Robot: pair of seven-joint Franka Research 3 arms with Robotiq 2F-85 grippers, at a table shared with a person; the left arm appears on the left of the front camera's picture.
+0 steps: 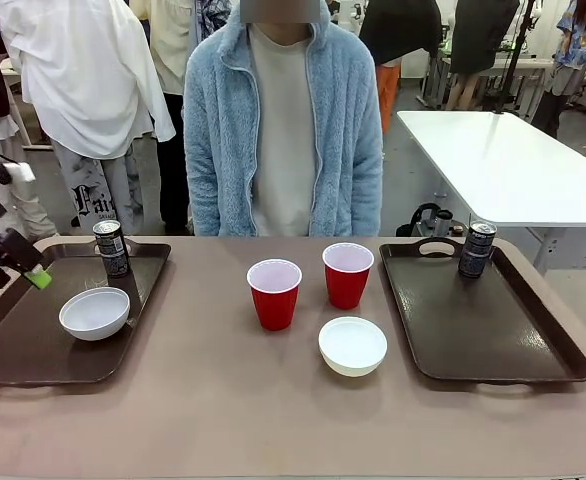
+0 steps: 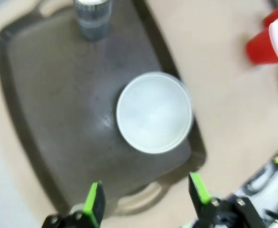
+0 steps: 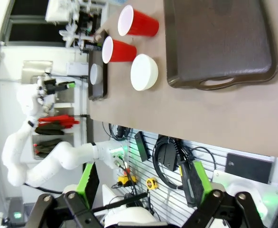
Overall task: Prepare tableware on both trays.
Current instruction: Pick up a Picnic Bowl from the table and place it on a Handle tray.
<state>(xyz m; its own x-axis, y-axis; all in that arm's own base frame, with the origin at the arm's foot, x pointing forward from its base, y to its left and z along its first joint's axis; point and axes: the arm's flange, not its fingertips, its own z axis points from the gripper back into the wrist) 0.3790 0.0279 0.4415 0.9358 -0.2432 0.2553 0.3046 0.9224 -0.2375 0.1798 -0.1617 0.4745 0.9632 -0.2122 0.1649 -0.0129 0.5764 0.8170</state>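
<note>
On the left tray (image 1: 13, 350) stand a dark can (image 1: 111, 247) at the back and a white bowl (image 1: 94, 313) in the middle. My left gripper (image 1: 31, 274) hovers open over that tray's left side; its wrist view looks down on the bowl (image 2: 153, 112), the can (image 2: 91, 16) and the tray (image 2: 49, 95), with nothing between the fingers (image 2: 95, 202). The right tray (image 1: 493, 340) holds just a can (image 1: 477, 249). Two red cups (image 1: 274, 293) (image 1: 347, 274) and a second white bowl (image 1: 352, 346) stand on the table between the trays. My right gripper (image 3: 141, 185) is open and empty, held off the table's edge.
A person in a light blue fleece (image 1: 283, 120) stands at the far side, hands out of sight. The right wrist view shows the right tray (image 3: 219, 38), both cups (image 3: 136, 23), the loose bowl (image 3: 144, 71) and cables below the table edge.
</note>
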